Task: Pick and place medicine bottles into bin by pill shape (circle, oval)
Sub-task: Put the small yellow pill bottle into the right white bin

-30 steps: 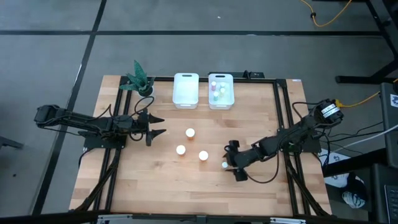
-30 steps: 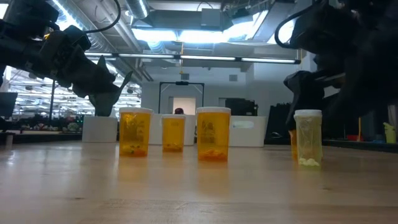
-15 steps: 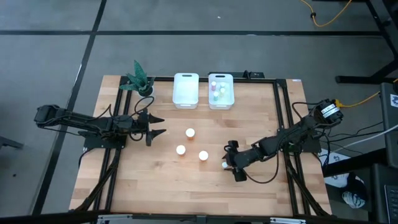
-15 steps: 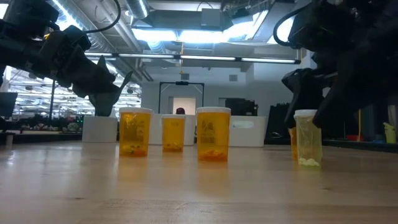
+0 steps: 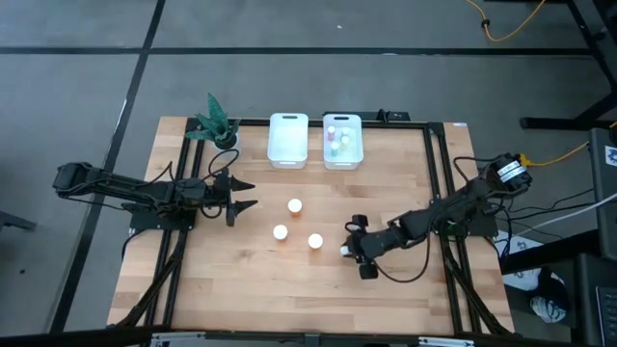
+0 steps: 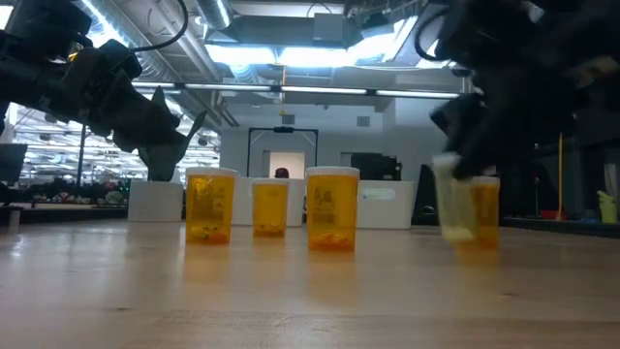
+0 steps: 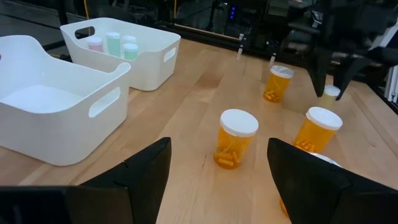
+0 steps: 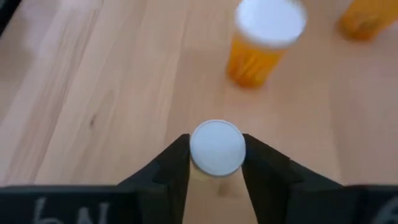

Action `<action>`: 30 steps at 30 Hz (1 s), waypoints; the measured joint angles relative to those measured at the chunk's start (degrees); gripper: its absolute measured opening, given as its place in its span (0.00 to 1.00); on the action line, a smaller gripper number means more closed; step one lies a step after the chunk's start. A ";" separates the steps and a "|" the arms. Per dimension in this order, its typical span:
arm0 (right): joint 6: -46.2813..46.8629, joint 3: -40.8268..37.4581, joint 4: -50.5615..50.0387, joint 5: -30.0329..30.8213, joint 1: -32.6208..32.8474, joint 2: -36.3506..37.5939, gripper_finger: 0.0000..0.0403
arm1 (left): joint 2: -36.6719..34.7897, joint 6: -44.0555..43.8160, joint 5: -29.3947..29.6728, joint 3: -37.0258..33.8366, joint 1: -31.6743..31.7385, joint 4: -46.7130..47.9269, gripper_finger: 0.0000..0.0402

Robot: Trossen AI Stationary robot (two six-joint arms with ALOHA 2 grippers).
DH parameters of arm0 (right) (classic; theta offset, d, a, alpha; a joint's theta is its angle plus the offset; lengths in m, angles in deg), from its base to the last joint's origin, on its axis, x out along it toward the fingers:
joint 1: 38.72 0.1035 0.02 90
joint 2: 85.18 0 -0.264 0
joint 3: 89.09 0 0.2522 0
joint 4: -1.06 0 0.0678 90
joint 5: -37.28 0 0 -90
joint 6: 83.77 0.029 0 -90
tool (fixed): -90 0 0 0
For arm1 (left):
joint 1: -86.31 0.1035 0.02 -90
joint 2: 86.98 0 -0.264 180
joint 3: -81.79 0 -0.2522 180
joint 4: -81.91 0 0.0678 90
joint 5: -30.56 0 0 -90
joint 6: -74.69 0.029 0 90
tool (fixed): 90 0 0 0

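Right hand is clamped on a small pale bottle, its two dark fingers pressed against either side of the white cap. In the low view this bottle hangs tilted with its base clear of the wooden surface, in front of an orange bottle behind it. Three orange-amber bottles with white caps stand upright near the middle of the surface: one nearest the bins, one toward the left arm, and one just beside the right hand. At the far edge sit two white bins side by side; the left bin shows nothing inside, and the right bin holds several small bottles with pale green and pink bodies. Left hand hovers well apart from the bottles with its fingers spread, near a small potted plant.
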 joint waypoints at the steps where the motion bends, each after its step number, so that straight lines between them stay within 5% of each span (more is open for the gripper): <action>1: -1.02 0.84 -1.32 0.15 -0.43 0.55 0.31 | -0.01 0.00 0.01 -0.01 0.00 0.00 0.64; 10: -9.52 7.80 -14.90 8.36 -7.84 9.01 0.28 | 0.01 0.00 0.00 -0.01 0.01 0.28 0.64; 20: -21.72 8.22 -10.83 18.61 -26.24 16.06 0.28 | 0.01 0.00 0.00 0.01 -0.01 0.42 0.64; 30: -20.09 8.20 -7.96 2.85 -47.71 6.90 0.28 | -0.01 0.00 0.00 -0.01 0.00 0.68 0.64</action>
